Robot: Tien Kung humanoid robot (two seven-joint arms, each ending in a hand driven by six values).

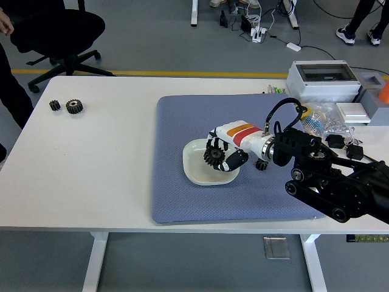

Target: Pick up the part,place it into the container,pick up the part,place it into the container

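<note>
Gear over dish.
Right hand fingers pinch large gear above white dish; lower before releasing, keep centred.

Grey floor, yellow floor line, black office chair, white table

A mat lies on the bench, right of centre. A dish sits mid-mat. The right hand, reaching in from the bench's right edge, holds a gear over the dish. Another gear lies on the mat just right of the dish. Two gears sit near the far left corner. A box stands at the far right corner.
</note>
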